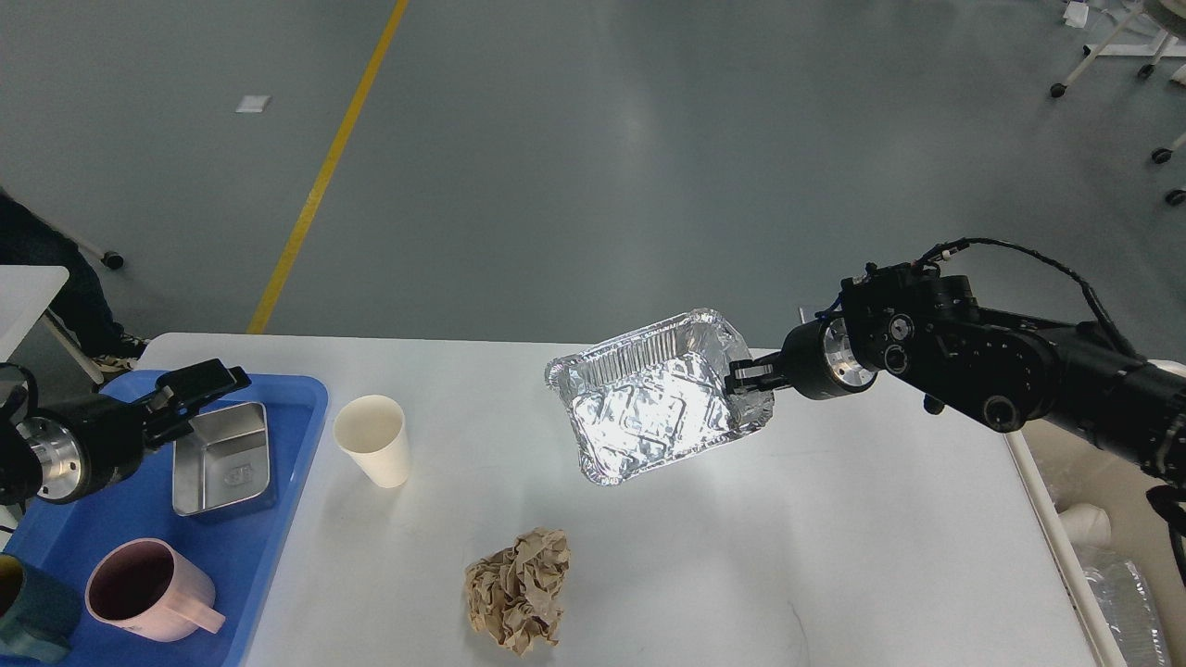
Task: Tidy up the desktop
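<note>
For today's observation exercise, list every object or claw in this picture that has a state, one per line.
Foil tray: tilted, held off the desktop.
Right claw: shut on the foil tray's rim.
Left claw: over the blue tray, holding nothing.
Paper cup: upright, empty.
Brown paper: crumpled.
Steel container: empty.
Pink mug: upright.

A workshop hall: grey painted floor (649, 139) with yellow lane line (324, 167)

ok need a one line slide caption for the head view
Right gripper holds a foil tray above the desktop; paper cup and crumpled paper remain.
</note>
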`<state>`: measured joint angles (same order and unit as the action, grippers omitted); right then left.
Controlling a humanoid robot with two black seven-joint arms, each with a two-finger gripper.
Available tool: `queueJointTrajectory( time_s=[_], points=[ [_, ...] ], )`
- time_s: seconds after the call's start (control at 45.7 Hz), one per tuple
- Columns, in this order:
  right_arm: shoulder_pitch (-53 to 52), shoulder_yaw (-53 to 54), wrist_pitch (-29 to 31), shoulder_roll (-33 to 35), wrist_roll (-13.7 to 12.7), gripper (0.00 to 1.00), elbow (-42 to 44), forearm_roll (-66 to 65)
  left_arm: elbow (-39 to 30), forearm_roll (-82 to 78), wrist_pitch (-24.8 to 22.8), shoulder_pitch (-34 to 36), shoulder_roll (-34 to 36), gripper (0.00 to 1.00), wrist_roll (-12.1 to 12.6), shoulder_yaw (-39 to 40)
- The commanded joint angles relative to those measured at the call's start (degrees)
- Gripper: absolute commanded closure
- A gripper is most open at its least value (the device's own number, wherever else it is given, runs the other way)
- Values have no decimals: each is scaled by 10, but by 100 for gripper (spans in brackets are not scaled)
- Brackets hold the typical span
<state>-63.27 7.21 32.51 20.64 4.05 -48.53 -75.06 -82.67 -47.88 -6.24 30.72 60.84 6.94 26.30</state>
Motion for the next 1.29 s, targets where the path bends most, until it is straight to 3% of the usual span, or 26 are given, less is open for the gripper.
queueJointTrajectory(
  time_s=[0.0, 0.526, 0.657, 0.898, 1.139, 1.27],
  points=[
    [2, 0, 0, 2, 0, 100, -1, 0, 31, -1, -2, 2, -41, 5, 4, 0],
    [6, 0, -3, 6, 1, 100, -3, 1, 133, -2, -4, 49, -153, 11, 4, -63],
    [10, 0, -3, 8, 1, 100, -4, 1, 139, -3, -3, 50, -168, 28, 3, -63],
    [11, 1, -3, 10, 1, 100, -4, 1, 146, -2, -3, 50, -183, 29, 4, -76],
    [11, 1, -3, 10, 1, 100, -4, 1, 161, -2, -3, 54, -195, 52, -1, -97],
    [11, 1, -3, 10, 1, 100, -5, 1, 174, -2, -3, 54, -208, 57, -3, -97]
  ],
)
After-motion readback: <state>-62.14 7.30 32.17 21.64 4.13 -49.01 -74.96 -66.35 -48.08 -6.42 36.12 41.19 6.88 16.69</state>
